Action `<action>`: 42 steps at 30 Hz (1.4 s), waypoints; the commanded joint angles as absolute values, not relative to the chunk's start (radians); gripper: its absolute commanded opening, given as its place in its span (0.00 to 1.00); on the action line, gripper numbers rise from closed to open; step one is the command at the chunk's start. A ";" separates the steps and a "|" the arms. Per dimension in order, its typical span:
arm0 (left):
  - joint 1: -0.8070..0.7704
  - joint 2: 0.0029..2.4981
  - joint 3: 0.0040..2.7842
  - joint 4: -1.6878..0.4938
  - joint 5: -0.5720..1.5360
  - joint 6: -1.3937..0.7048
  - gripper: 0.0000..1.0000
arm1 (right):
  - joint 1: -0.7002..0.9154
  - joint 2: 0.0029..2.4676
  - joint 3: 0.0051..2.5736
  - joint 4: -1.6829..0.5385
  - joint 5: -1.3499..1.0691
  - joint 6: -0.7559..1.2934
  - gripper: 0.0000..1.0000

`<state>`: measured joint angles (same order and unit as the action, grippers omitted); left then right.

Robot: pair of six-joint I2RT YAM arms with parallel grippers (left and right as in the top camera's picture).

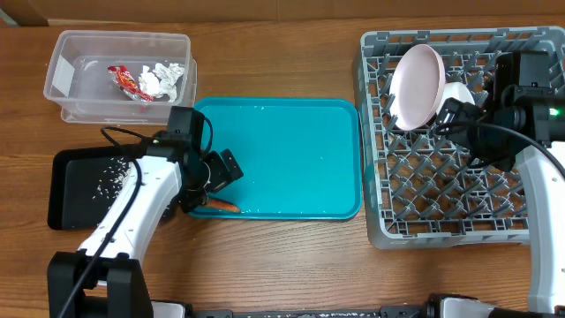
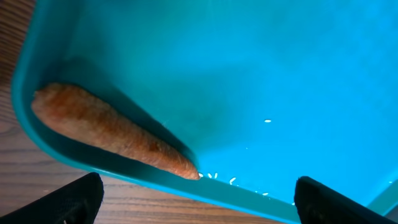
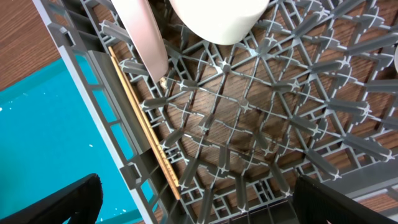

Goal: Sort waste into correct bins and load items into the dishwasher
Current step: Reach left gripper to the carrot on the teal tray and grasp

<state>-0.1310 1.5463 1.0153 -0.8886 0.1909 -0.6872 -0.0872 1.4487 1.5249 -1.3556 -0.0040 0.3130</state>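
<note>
1. Over the near left corner of the teal tray (image 1: pixel 291 141): left gripper (image 2: pixel 196 208) released, fingers (image 2: pixel 68 202) spread wide, nothing held between them.
2. Just ahead of those fingers, lying unheld in the tray's corner: thin orange carrot piece (image 2: pixel 112 134), blunt end toward the curve of the corner, pointed end close along the rim. Close by on the teal floor: a few pale specks (image 2: pixel 267 121).
3. Left of the teal tray, flat on the wooden worktop (image 1: pixel 291 265): shallow black tray (image 1: pixel 71 208), with beige grainy scraps (image 1: pixel 110 177) scattered inside.
4. Behind the black tray: clear tub (image 1: pixel 97 62), holding the red snack wrapper (image 1: pixel 126 81) and the crumpled white paper (image 1: pixel 163 79) side by side.
5. Right of the teal tray, above the grey dish rack (image 1: pixel 441 221): right gripper (image 3: pixel 199 205) likewise released and empty, fingers well apart over bare grid.
6. Beyond it, inside the rack: wide plate (image 1: pixel 418 86) standing tilted on its edge, white cup (image 1: pixel 456 92) just beside it. Low along the rack wall on the teal-tray side: pale chopsticks (image 3: pixel 143 124), lying lengthwise.
</note>
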 commanded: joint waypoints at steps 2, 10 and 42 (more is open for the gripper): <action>-0.145 1.531 0.960 -0.855 0.187 -0.743 0.98 | -0.091 1.449 1.538 -1.360 -0.014 0.306 1.00; -0.145 1.531 0.907 -0.823 0.164 -0.817 0.99 | -0.091 1.449 1.538 -1.365 -0.014 0.306 1.00; -0.144 1.646 0.831 -0.668 0.078 -0.879 0.61 | -0.091 1.449 1.538 -1.364 -0.014 0.306 1.00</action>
